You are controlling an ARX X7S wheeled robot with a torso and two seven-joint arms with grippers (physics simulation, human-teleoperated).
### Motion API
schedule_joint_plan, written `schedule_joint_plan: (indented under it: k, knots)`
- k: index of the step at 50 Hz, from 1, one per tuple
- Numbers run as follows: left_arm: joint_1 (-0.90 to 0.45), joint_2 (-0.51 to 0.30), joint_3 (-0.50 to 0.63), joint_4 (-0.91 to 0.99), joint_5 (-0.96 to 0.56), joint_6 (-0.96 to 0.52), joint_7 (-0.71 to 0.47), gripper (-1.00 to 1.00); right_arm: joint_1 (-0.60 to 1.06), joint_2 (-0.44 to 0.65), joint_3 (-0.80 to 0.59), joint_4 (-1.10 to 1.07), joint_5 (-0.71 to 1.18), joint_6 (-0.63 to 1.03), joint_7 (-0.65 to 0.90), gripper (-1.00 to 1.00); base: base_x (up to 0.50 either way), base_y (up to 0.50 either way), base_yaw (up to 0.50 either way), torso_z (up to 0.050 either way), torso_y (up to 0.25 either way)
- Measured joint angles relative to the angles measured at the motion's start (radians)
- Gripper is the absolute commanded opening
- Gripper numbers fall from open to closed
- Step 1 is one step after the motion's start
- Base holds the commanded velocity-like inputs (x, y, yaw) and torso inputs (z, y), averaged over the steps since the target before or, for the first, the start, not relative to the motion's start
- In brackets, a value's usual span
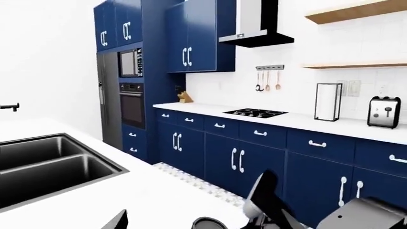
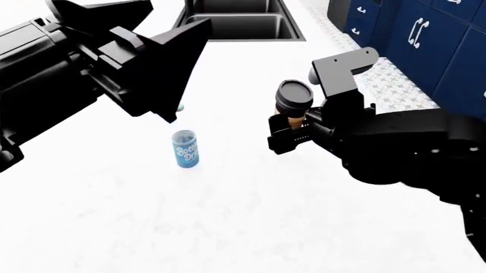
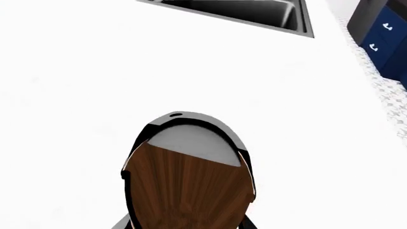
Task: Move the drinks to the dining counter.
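Observation:
The blue drink can stands upright on the white dining counter (image 2: 251, 199). My left gripper (image 2: 163, 68) hangs open high above it, nearer the head camera, holding nothing; one fingertip (image 1: 119, 222) shows in the left wrist view. My right gripper (image 2: 292, 122) is shut on the brown coffee cup (image 2: 292, 105), to the right of the can. In the right wrist view the cup (image 3: 188, 186) and its black lid (image 3: 190, 138) fill the lower middle. The lid (image 1: 210, 223) also shows in the left wrist view. Whether the cup's base touches the counter is hidden.
The dark double sink (image 2: 235, 25) is set into the counter beyond both drinks. Blue cabinets (image 2: 425, 40) stand to the right across a patterned floor (image 2: 395, 79). In the left wrist view the far worktop (image 1: 305, 121) carries a hob (image 1: 256, 113) and a toaster (image 1: 384, 112).

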Motion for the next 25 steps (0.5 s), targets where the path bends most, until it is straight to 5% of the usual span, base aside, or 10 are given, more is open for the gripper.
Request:
schedule_joint_plan:
  k: [25]
  knots:
    - [0.001,-0.007,-0.008,0.027,-0.016,0.024,-0.001,1.00,-0.004,0.000,-0.011,0.024,0.021,0.025,0.004,-1.00,0.00,0.00,0.00,0.000,0.000]
